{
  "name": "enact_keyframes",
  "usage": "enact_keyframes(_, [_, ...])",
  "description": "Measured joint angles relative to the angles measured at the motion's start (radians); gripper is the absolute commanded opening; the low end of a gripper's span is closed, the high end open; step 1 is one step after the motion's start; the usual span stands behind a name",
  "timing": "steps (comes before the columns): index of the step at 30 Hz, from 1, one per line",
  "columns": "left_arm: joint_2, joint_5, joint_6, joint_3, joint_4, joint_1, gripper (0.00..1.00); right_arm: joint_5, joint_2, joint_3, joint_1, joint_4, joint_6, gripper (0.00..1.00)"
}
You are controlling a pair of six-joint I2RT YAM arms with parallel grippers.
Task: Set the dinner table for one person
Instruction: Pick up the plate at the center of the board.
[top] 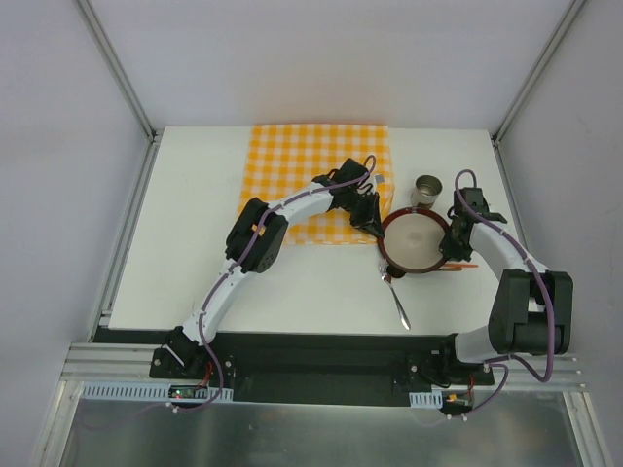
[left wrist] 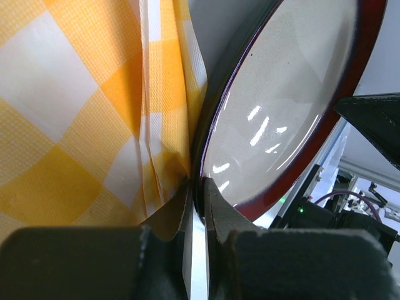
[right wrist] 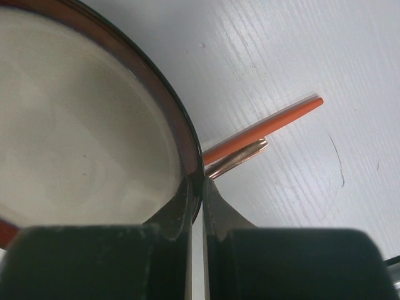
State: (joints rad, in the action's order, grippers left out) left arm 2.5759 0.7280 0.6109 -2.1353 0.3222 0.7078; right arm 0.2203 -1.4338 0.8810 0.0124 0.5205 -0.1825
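White surface (top: 185,263); left claw (top: 376,232) and right claw (top: 451,255) clamped on opposite rims of plate (top: 417,243) between them. Rigid, glossy, likely slippery, breakable.

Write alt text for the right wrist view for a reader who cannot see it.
The right gripper is shut on the dark red rim of a cream plate filling the left half. To the right, an orange stick and a copper-coloured handle tip lie on the white table, partly hidden behind the plate.

Under plate (right wrist: 75,144), ends of orange handle (right wrist: 269,125) and metal tip (right wrist: 240,156) hidden, perhaps cutlery.
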Motion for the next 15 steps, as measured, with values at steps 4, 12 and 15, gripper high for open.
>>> enact_keyframes(4, [-0.016, -0.019, -0.005, 0.014, 0.003, 0.0, 0.0, -0.003, -0.012, 0.004, -0.002, 0.0, 0.0, 0.01])
enact_keyframes(12, [-0.045, -0.057, -0.018, 0.042, 0.014, -0.003, 0.0, -0.019, -0.074, 0.039, -0.009, 0.0, 0.0, 0.01])
enact_keyframes(15, [-0.056, -0.068, -0.023, 0.052, 0.021, -0.006, 0.0, -0.017, -0.087, 0.05, -0.019, 0.003, 0.0, 0.01])
